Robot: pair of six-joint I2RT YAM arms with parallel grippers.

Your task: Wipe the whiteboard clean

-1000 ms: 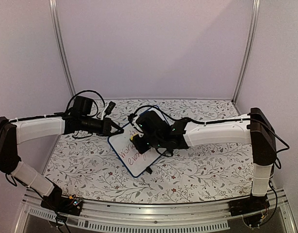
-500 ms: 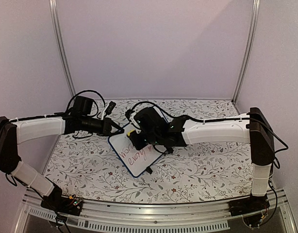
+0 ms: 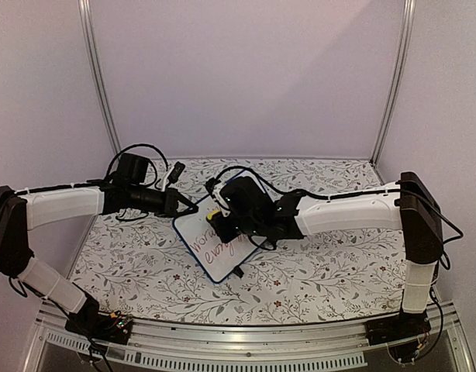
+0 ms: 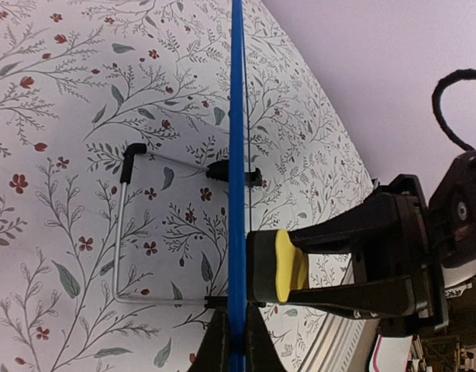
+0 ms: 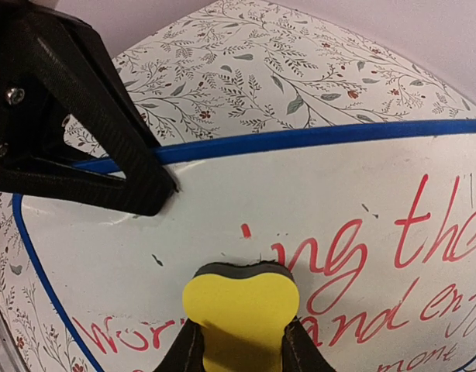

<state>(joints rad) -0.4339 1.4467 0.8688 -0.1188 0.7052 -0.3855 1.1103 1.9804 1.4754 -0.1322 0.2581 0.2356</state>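
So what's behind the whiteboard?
A bent wire stand with a black tip, hinged off the whiteboard, over the floral table. From above, the board covers most of it.

whiteboard (image 5: 315, 182): white, blue frame, red writing; eraser (image 5: 239, 311): yellow; table (image 3: 339, 271): floral print

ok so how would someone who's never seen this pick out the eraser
On the flowered table, a whiteboard with red writing stands propped mid-scene. Against its face, held in the right pincer, is the eraser: a small yellow block with a dark pad. It is the only yellow thing among black arms and white board.
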